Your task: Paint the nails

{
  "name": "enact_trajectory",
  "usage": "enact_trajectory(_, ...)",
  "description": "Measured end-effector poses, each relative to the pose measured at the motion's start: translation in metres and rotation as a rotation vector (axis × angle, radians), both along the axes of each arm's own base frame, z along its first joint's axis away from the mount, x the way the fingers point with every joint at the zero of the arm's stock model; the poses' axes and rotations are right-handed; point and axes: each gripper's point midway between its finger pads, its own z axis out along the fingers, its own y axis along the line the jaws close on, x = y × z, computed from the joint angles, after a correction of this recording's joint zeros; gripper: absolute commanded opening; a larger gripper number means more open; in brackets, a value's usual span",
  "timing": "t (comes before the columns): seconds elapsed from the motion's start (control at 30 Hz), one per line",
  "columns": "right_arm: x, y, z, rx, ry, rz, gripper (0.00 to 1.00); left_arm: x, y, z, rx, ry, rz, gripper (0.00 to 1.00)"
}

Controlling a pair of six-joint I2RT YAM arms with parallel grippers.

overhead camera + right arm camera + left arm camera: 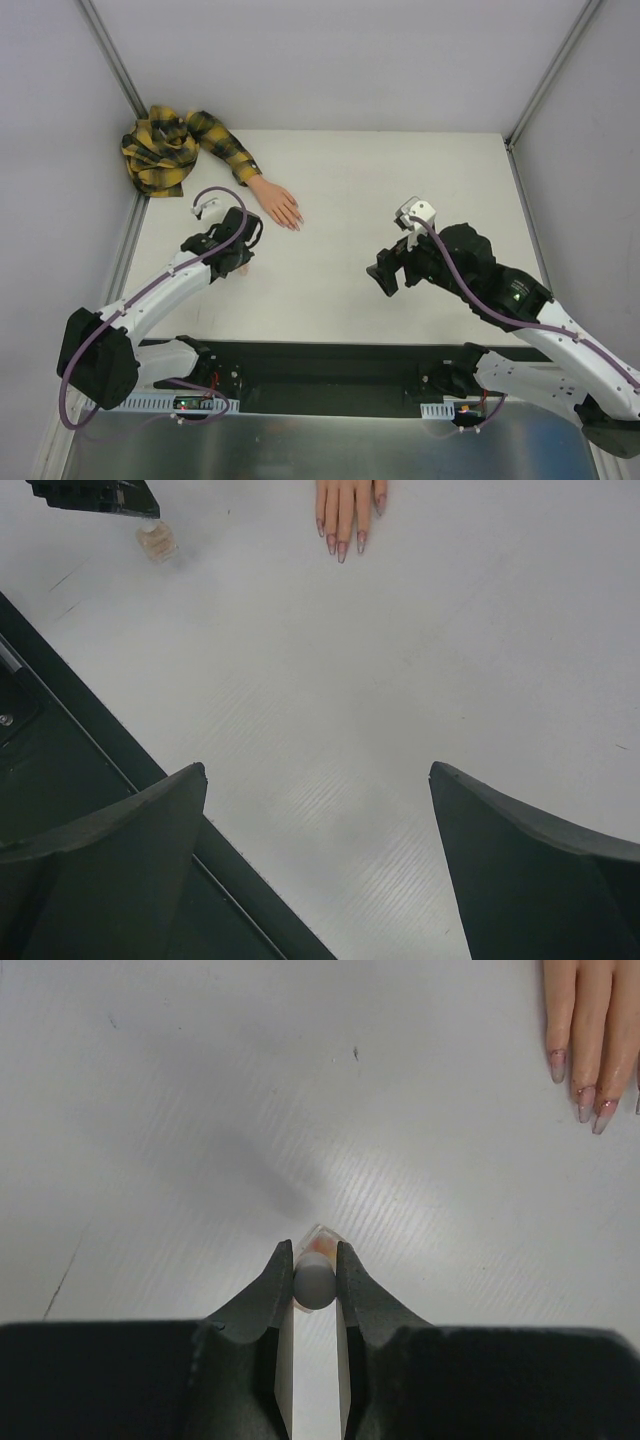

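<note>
On my feed the right end effector (318,770) stands spread wide, its two dark fingers (120,850) well apart, with white surface (420,660) showing between them. The hand (348,502) lies flat at the far side, nails (342,550) pointing toward me. Left of the hand stands a small bottle (157,542), with the left end effector (95,494) over its top. A dark strip (60,730) borders the surface, nearer than the hand and to its left.
</note>
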Motion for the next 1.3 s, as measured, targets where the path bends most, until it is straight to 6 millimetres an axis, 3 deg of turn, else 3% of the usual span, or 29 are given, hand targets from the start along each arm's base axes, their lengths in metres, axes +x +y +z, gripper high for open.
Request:
enact_trajectory(1.03,-0.001,-0.001,-0.013,-0.02,0.023,-0.003,0.96,-0.001,0.007,-0.039,0.007,0.082,0.085,0.0)
enact_trajectory(1.3,-0.001,-0.001,-0.013,-0.02,0.023,-0.001,0.96,0.0,0.007,-0.044,0.002,0.072,0.085,0.05)
